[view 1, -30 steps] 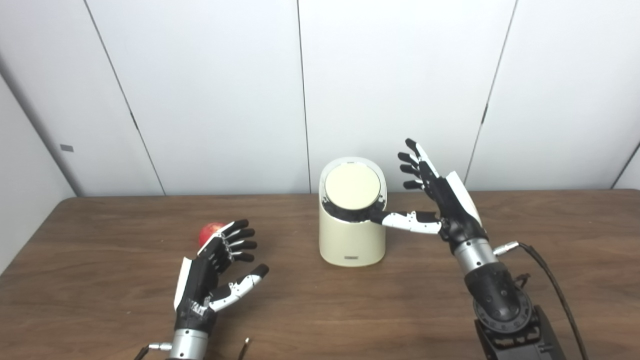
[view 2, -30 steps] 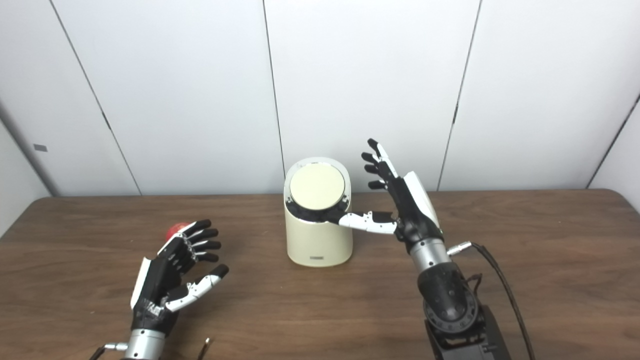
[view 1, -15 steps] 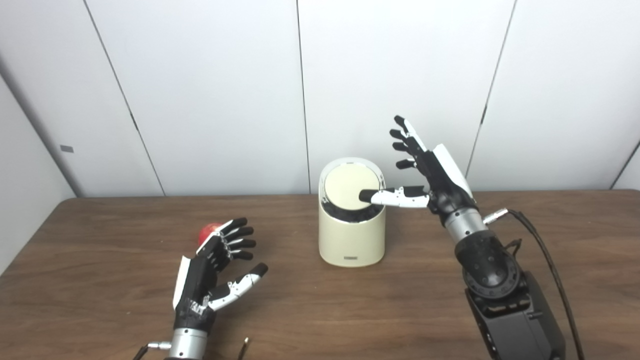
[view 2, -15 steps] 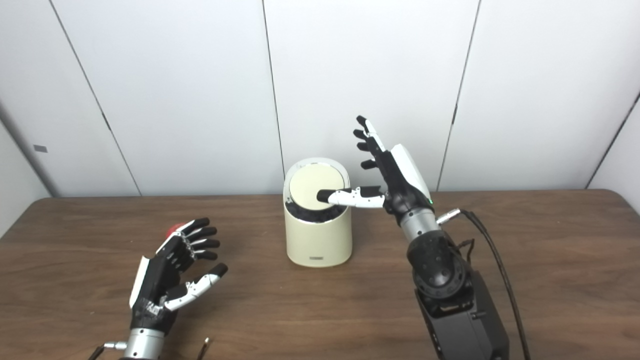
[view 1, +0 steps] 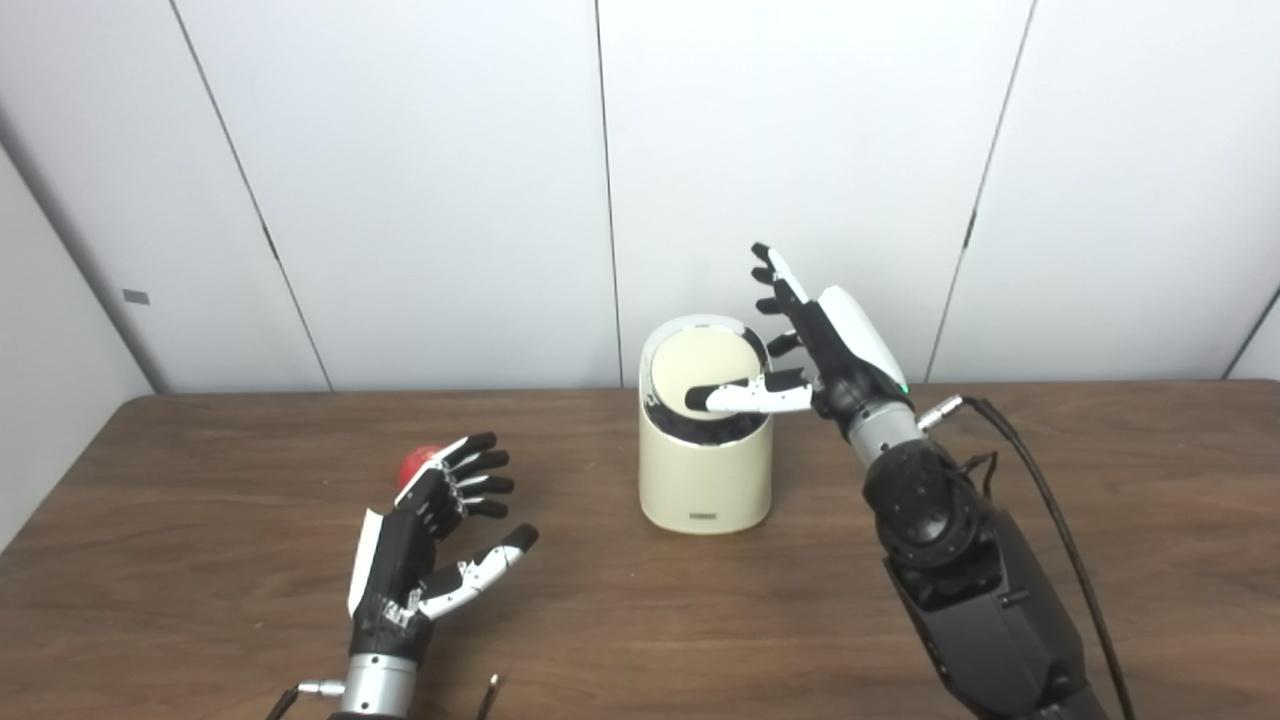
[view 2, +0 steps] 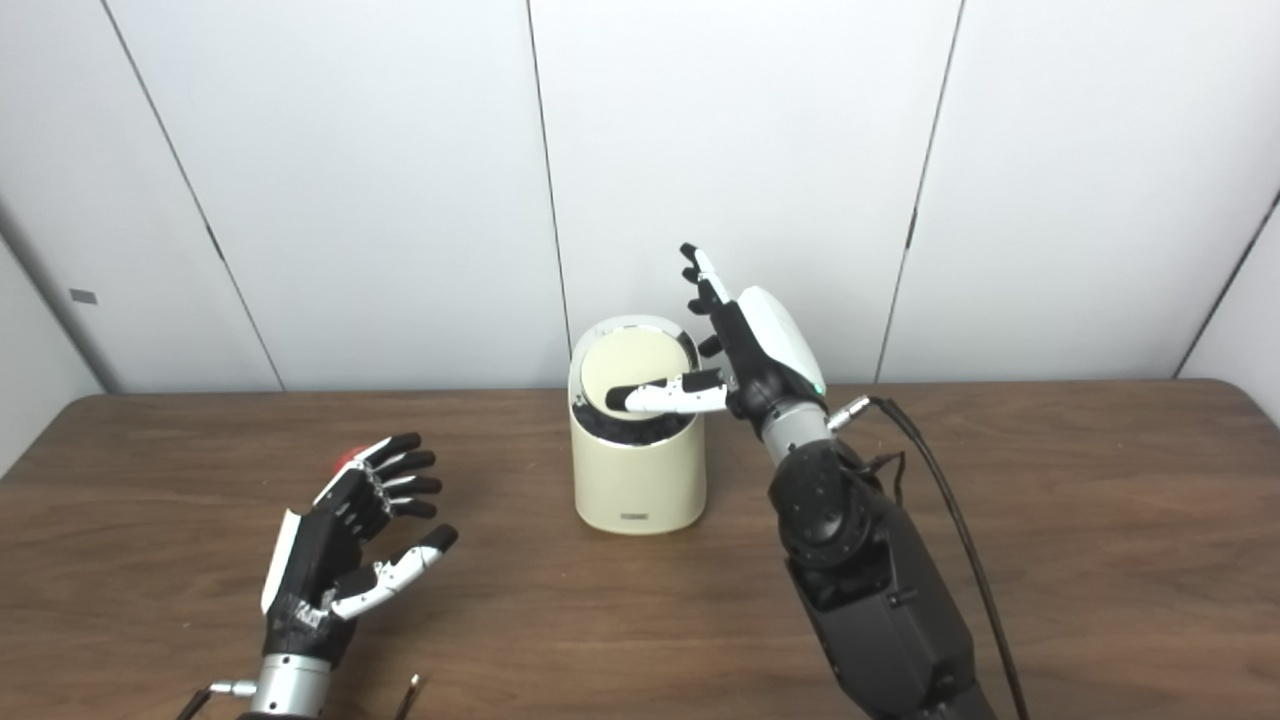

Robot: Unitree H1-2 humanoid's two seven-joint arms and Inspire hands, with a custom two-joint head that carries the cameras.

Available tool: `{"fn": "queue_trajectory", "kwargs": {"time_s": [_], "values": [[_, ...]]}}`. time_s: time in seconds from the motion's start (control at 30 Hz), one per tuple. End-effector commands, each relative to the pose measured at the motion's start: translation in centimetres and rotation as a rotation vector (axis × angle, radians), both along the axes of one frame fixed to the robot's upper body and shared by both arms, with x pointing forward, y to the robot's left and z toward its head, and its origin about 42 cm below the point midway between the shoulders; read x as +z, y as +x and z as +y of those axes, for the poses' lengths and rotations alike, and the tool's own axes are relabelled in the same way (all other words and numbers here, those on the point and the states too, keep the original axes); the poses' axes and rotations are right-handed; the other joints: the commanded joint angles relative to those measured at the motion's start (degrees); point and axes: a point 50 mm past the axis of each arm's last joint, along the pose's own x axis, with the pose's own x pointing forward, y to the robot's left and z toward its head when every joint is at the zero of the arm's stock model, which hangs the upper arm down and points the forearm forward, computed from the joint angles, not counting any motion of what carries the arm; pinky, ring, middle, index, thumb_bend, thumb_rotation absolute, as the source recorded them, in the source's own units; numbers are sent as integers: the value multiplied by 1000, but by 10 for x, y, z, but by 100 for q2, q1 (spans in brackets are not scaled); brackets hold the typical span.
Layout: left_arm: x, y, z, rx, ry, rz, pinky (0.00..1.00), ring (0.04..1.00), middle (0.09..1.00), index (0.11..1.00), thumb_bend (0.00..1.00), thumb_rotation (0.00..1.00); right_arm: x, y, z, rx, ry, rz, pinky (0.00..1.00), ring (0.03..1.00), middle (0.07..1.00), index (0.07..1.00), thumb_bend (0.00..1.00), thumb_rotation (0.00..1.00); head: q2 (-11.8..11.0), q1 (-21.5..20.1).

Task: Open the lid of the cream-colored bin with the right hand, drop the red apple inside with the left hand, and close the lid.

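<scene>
The cream-colored bin [view 1: 705, 480] stands at the table's middle back, its round lid [view 1: 700, 365] tilted toward me with a shiny dark rim at its lower edge. My right hand [view 1: 815, 340] is open beside and above the bin's right side, fingers pointing up, thumb laid across the lower part of the lid. The red apple [view 1: 415, 465] lies on the table at the left, mostly hidden behind my left hand [view 1: 430, 540]. My left hand is open and empty, fingers spread, just in front of the apple, apart from it.
The wooden table [view 1: 620, 620] runs wide left and right of the bin. A white panelled wall stands close behind the bin. A black cable [view 1: 1040, 480] trails from my right wrist over the table's right side.
My right hand moved left from beside the bin's rim; its thumb now lies over the lid. The left hand and apple have not moved.
</scene>
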Motion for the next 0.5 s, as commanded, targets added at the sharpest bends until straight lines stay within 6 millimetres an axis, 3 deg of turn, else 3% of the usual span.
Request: {"fn": "queue_trajectory", "kwargs": {"time_s": [0.0,0.3,0.47], "values": [[-20,-9,-6,3,-16,57,598,681,757,803,615,0,31,7,8,15,-7,-86,658,869,957,1000,864,349,12,4],[-21,-9,-7,4,-9,50,603,680,756,806,619,0,32,21,9,4,-64,-89,727,899,949,998,873,347,37,23],[-20,-10,-8,3,-16,50,604,679,753,803,625,1,31,27,7,-6,-101,-95,709,877,933,987,872,335,42,30]]}}
